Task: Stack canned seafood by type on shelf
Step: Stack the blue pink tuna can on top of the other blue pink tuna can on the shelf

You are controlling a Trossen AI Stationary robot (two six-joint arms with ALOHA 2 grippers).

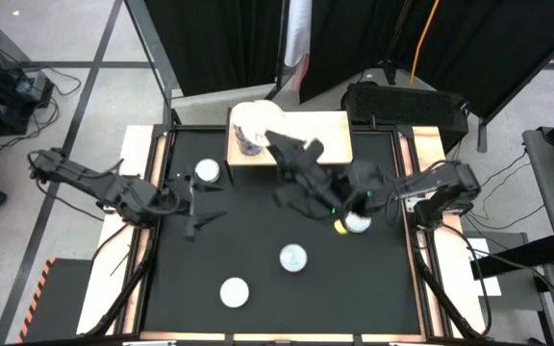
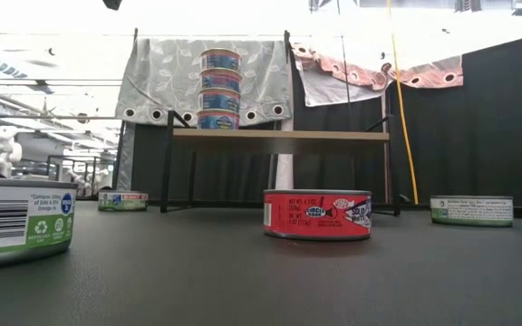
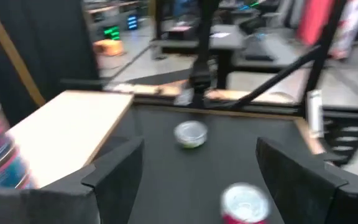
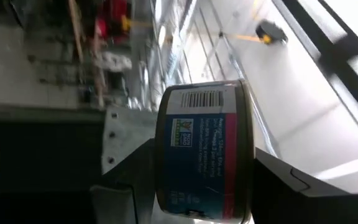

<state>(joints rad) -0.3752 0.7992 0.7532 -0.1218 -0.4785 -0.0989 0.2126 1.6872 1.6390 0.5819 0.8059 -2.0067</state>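
The shelf [image 1: 327,136] stands at the table's far edge, its light wood top [image 2: 279,136] on thin dark legs. A stack of several blue-labelled tins [image 2: 220,89] rests on its left part [image 1: 251,127]. My right gripper [image 1: 283,146] is beside that stack, above the shelf, shut on a blue-and-red tin [image 4: 204,152]; the low view does not show it. My left gripper [image 1: 198,207] hovers open over the table's left side [image 3: 197,162]. Loose tins sit on the table: one red [image 2: 317,215], three green [image 2: 21,222] [image 2: 471,210]. My right gripper pinches the blue-and-red tin between its two fingers [image 4: 278,180]. The tin's rims face the fingers and its barcode wall [image 4: 201,99] faces the camera. The tin is lifted clear of table and shelf. The contact spots themselves are hidden behind the tin.
Other tins lie on the black table: one near the left gripper [image 1: 207,171], two toward the near edge [image 1: 293,258] [image 1: 235,291], one under the right arm [image 1: 357,223]. The shelf's right half [image 3: 73,130] is bare wood. Curtains hang behind the table.
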